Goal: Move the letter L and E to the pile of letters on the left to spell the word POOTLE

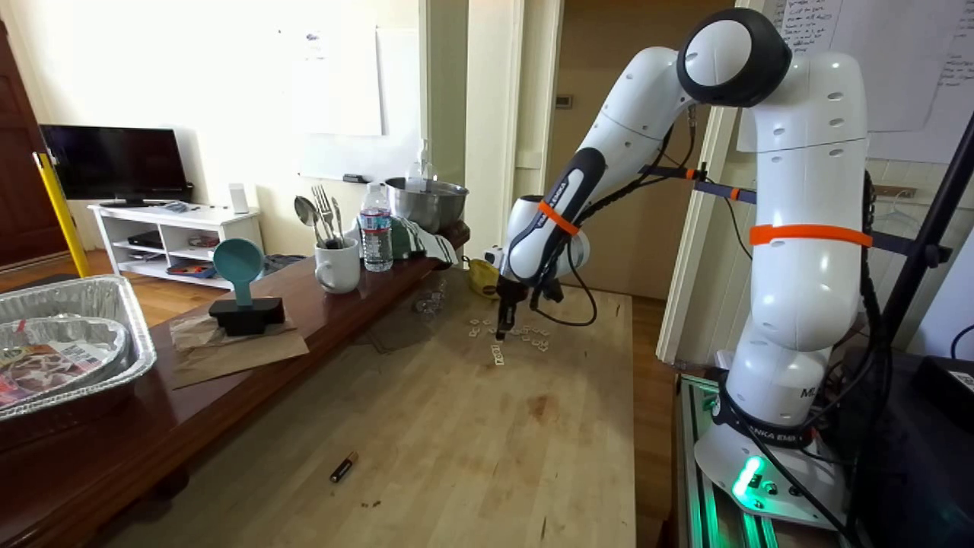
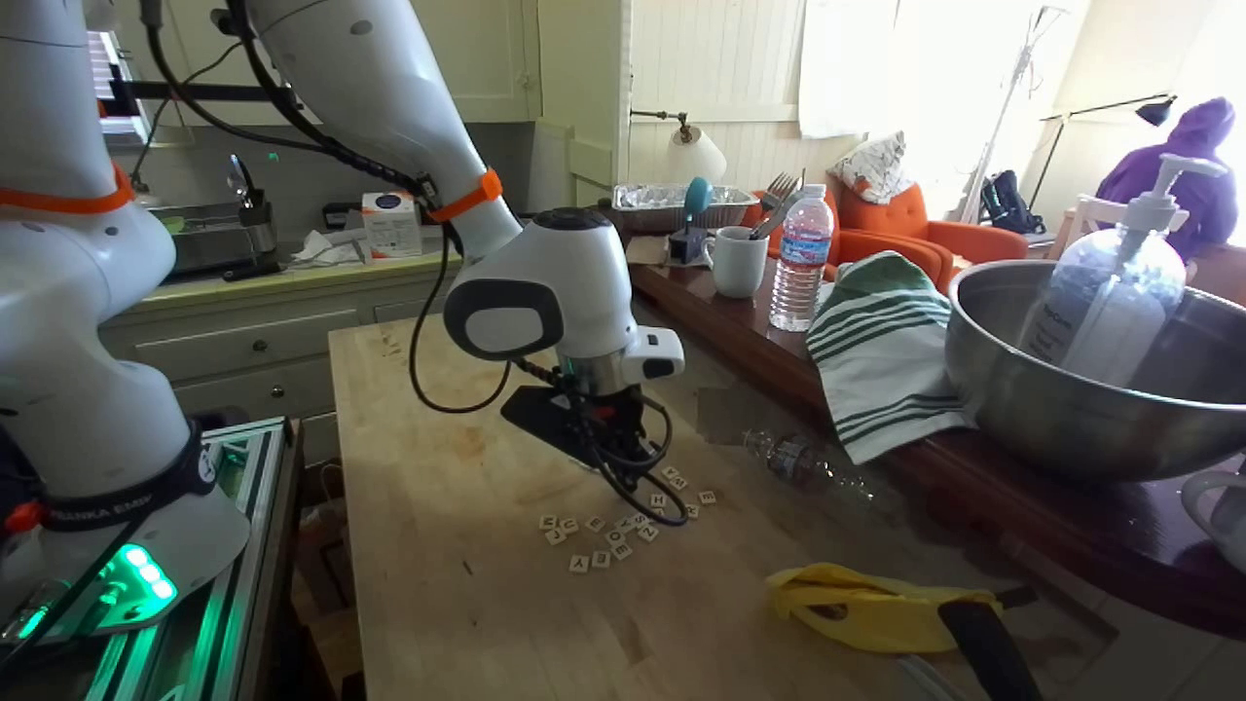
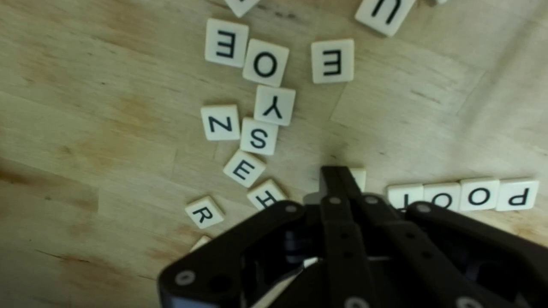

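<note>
In the wrist view my gripper (image 3: 335, 169) is shut with nothing held, its fingertips low over the table. A tile (image 3: 358, 176) pokes out beside and partly behind the fingertips, its letter covered. Right of it, a row of touching tiles reads, upside down, P (image 3: 516, 194), O (image 3: 479, 194), O (image 3: 441, 191) and T (image 3: 404, 191), the last two partly covered by the gripper. Three E tiles lie loose: one alone (image 3: 332, 61), one touching an O (image 3: 226, 42), one near an H (image 3: 244, 168). No L is readable. An exterior view shows the row (image 1: 498, 355) just ahead of the fingertips.
Other loose tiles, among them Y (image 3: 275, 105), S (image 3: 259, 136), N (image 3: 220, 122) and R (image 3: 204, 212), lie scattered left of the fingertips. A yellow bag (image 2: 866, 608) and a clear plastic bottle (image 2: 793, 458) lie on the table. A raised wooden ledge (image 1: 251, 384) borders it.
</note>
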Robot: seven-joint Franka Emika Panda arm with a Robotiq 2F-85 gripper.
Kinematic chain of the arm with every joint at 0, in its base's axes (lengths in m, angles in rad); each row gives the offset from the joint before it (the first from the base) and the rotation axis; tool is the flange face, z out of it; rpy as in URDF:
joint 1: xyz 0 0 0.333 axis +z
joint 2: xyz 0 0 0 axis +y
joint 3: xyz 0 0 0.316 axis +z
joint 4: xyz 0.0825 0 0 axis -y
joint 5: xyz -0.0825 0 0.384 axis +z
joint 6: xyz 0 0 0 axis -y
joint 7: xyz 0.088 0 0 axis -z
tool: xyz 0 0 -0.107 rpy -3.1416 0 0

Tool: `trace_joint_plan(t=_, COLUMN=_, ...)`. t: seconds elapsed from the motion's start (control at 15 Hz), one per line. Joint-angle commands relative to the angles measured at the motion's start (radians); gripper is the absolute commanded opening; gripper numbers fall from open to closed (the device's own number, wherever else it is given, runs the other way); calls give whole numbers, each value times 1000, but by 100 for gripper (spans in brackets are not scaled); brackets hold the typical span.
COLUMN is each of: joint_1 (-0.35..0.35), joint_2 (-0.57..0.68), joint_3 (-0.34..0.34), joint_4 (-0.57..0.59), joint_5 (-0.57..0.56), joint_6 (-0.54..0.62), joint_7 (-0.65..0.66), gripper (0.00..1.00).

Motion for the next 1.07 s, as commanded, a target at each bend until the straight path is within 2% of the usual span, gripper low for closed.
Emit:
trace_joint_plan(t=0.0, joint_1=4, joint_2=121, joint_3=27, joint_4=12, joint_5=1, joint_6=47, joint_7=-2, gripper=0)
trace_joint_plan(t=1.0, joint_1=5, joint_2=119, joint_3=55, joint_4=-1, joint_5=2, joint_6=14, joint_7=-35, gripper=0)
